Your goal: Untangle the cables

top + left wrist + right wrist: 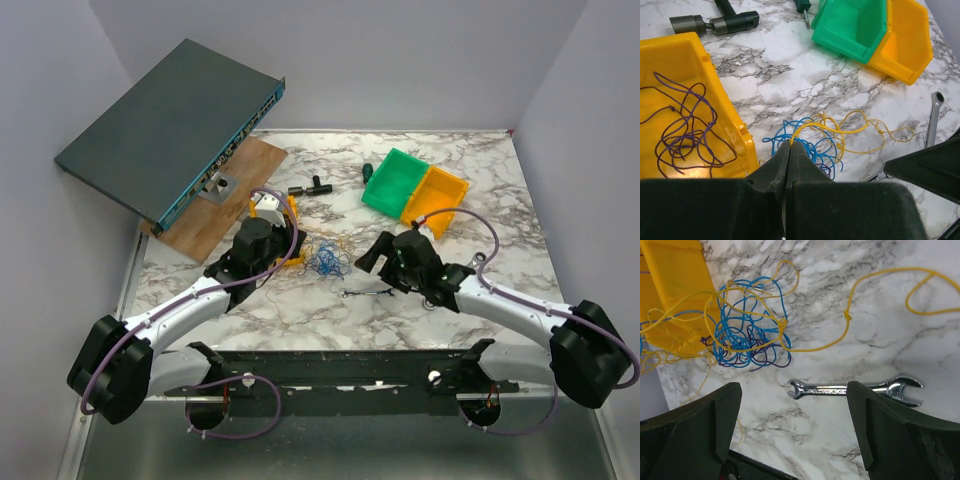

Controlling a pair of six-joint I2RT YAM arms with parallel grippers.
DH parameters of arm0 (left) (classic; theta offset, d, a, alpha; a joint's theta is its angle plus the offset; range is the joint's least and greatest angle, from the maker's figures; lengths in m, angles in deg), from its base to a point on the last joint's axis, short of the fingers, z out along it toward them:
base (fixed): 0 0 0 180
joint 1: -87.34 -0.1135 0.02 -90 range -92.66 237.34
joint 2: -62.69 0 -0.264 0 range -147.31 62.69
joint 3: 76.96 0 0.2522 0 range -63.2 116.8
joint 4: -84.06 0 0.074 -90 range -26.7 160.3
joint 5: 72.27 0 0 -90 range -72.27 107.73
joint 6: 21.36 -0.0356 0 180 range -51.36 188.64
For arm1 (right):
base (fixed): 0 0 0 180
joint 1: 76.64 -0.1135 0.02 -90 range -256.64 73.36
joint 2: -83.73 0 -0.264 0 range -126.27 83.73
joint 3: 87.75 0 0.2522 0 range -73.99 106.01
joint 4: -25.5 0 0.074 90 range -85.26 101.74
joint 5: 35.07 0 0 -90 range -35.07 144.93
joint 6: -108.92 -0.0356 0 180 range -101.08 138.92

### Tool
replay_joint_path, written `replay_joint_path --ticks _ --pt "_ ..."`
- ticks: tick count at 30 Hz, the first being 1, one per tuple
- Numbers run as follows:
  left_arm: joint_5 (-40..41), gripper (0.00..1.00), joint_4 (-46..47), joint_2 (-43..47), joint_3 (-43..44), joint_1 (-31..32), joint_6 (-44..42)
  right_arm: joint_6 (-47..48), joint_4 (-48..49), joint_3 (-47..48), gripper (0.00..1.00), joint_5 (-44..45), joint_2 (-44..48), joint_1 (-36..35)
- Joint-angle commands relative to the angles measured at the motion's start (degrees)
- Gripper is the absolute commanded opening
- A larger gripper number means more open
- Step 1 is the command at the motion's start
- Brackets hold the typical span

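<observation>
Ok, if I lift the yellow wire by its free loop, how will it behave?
Probably floppy: the yellow wire is hair-thin and lies in loose curves, so it should sag. Likely very light, but it threads through the blue loops, so lifting may drag them along. Its small knot could snag.

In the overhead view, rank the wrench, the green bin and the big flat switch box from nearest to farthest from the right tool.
1. The wrench, just on the base side of the right tool.
2. The green bin, beyond it toward the far edge.
3. The switch box, at the far left corner, tilted.
</observation>
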Motion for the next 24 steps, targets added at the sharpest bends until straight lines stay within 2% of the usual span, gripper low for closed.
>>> replay_joint_path --ticks 1,6,9,13,14,18,19,20,24 --pt "-0.65 0.00 2.24 1.14 -0.85 0.19 -0.70 -18.02 8.43 -5.38 0.94 7.16 2.00 -1.90" --pt "-0.66 0.00 2.00 1.20 -0.67 0.19 -0.77 -21.54 12.25 -5.18 0.92 7.78 -2.49 -2.85" --pt "-0.23 0.00 1.81 1.56 -0.82 0.19 -0.87 -22.45 13.33 -4.47 0.85 11.67 -4.83 -2.79" --pt "-0.15 0.00 1.89 2.01 -1.10 0.18 -0.87 -22.44 12.15 -0.73 0.66 15.31 -10.03 -2.79" --pt "0.02 0.00 1.74 2.06 -1.08 0.19 -0.87 -22.46 11.20 0.01 0.57 16.24 -10.87 -2.83" --pt "1.04 0.00 1.28 2.41 -1.21 0.19 -0.96 -21.58 9.04 0.79 0.10 20.76 -10.51 -2.85" --pt "1.61 0.00 1.20 2.63 -1.35 0.15 -1.04 -21.09 8.13 0.74 0.03 21.99 -9.39 -2.74" --pt "2.30 0.00 0.83 2.87 -1.31 0.19 -1.05 -20.57 5.90 0.82 0.01 23.70 -8.20 -2.61" --pt "9.28 0.00 -3.17 4.09 -1.04 0.15 0.48 -16.58 -3.77 2.16 0.01 32.37 -0.22 -1.82"
